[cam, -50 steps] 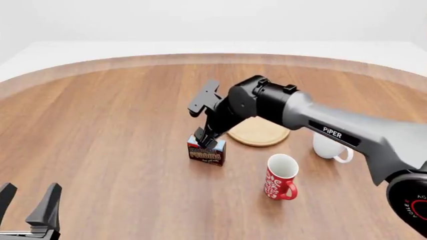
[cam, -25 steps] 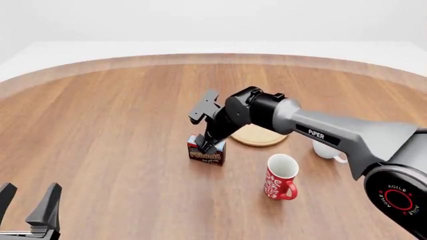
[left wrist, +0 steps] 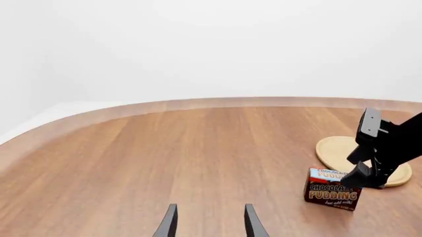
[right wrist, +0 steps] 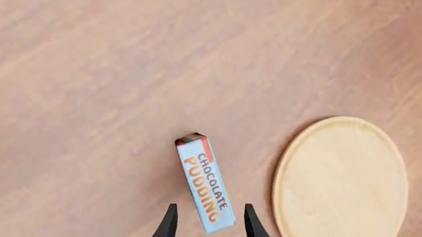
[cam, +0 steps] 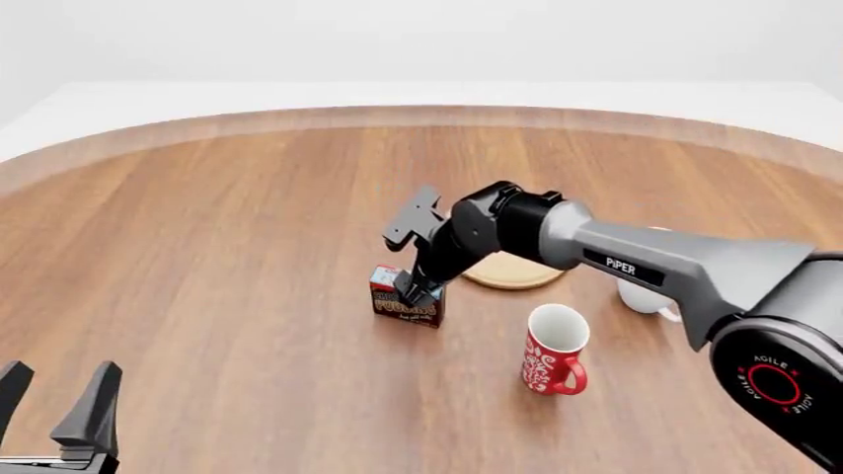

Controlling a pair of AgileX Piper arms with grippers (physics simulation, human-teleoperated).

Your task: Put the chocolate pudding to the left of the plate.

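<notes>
The chocolate pudding carton (cam: 403,299) stands upright on the table, just left of the tan wooden plate (cam: 516,273). My right gripper (cam: 419,288) points down over the carton's top. In the right wrist view its fingers (right wrist: 169,223) straddle the light-blue top of the carton (right wrist: 205,183) with a gap on each side, so it is open. The plate (right wrist: 343,180) lies beside the carton. My left gripper (cam: 58,407) is open and empty at the near left corner. The left wrist view shows the carton (left wrist: 331,190), the plate (left wrist: 337,149) and the right gripper (left wrist: 370,178) far off.
A red mug with white patterns (cam: 555,350) stands in front of the plate. A white mug (cam: 649,294) sits to the plate's right, partly hidden behind the right arm. The right arm reaches across above the plate.
The right arm's wrist has dropped lower and the forearm has flattened over the plate. The carton has stayed in the same spot. The left arm has not moved.
</notes>
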